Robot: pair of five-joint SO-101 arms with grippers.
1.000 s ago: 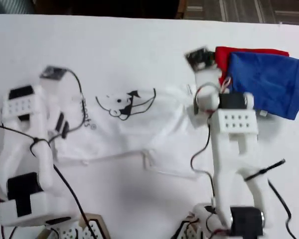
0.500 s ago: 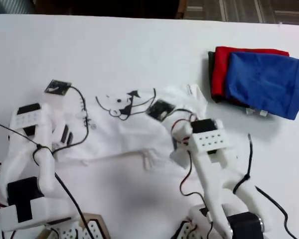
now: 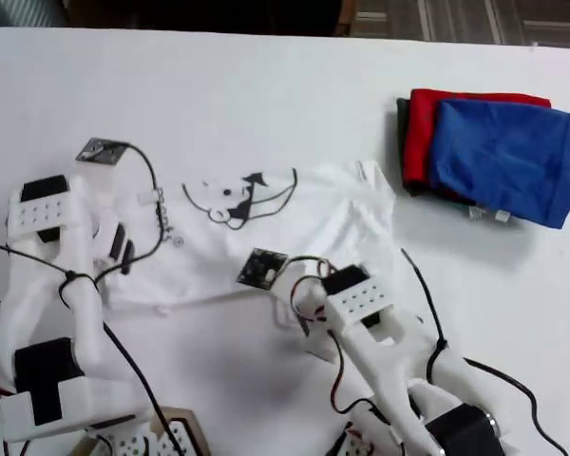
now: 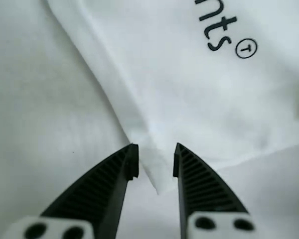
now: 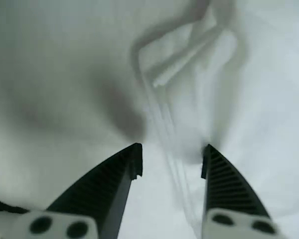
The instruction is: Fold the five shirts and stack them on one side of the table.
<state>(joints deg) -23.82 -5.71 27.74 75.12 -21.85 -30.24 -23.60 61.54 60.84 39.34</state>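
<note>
A white shirt [image 3: 285, 223] with a black drawing lies spread at the table's middle. My left gripper [image 4: 154, 160] is open at the shirt's left edge, with a corner of white cloth [image 4: 154, 174] between its fingertips. In the high view the left arm [image 3: 52, 218] stands over that side. My right gripper [image 5: 172, 159] is open just above a bunched hem [image 5: 164, 79] of the same shirt. The right arm [image 3: 361, 299] hangs over the shirt's near edge. Folded shirts are stacked at the right: blue [image 3: 508, 157] on top, then red [image 3: 423, 119] and a dark one [image 3: 402, 142].
Both arm bases and their cables [image 3: 133, 380] crowd the table's front edge. The white table [image 3: 218, 95] stretches bare behind the shirt. The table's far edge [image 3: 266, 34] borders a dark floor.
The right arm has swung from beside the folded stack leftward and toward the front, ending over the white shirt's near edge. The left arm shifted only slightly.
</note>
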